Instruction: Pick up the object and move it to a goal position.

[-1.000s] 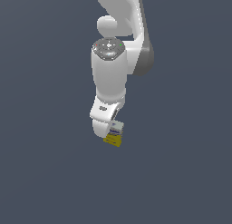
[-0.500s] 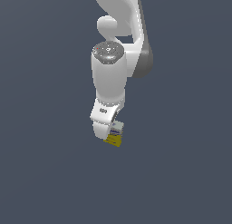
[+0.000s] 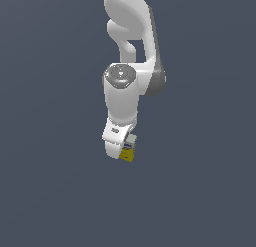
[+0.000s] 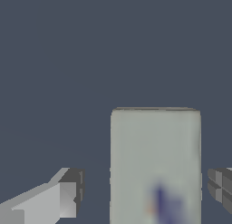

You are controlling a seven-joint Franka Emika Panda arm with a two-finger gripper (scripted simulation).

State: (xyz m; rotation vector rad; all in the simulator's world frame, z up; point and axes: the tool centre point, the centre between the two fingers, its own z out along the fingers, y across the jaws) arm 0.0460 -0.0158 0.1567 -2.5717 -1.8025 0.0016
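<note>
Gripper (image 3: 125, 152) fingers are standing apart on either side of the box (image 3: 128, 154), with gaps showing in the wrist view, so whether they are clamping it I cannot tell. Open grey floor (image 3: 55, 191) is surrounding the arm (image 3: 122, 98).

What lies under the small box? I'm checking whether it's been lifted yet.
In the exterior view only plain grey surface shows beneath the box; whether it touches that surface cannot be told. The gripper hides its upper part there.
</note>
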